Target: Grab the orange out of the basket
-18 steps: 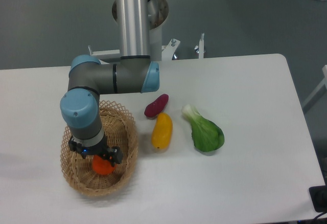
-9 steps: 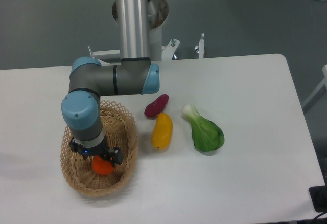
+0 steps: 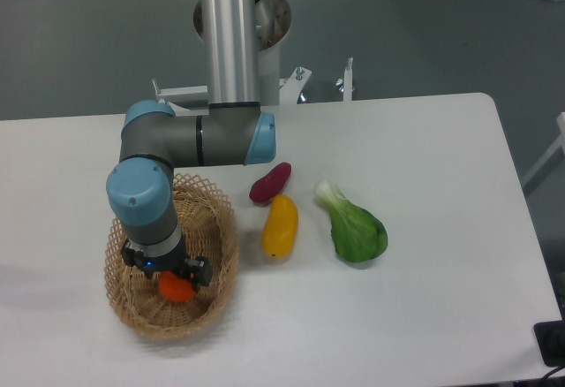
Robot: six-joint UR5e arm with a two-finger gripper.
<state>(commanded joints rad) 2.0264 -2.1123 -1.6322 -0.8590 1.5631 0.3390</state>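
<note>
White table [image 3: 424, 140] under grey floor. Lower left, the basket [image 3: 221, 263] holds the orange [image 3: 177, 288], with the end effector [image 3: 173, 274] down on it, whether gripping I cannot tell. Farther up-centre: yellow pepper [image 3: 280, 225], bok choy [image 3: 355, 228], purple sweet potato [image 3: 269, 183].

No text, label, brand, number or sign can be read anywhere: not on the arm, the worktop or the things on it.
</note>
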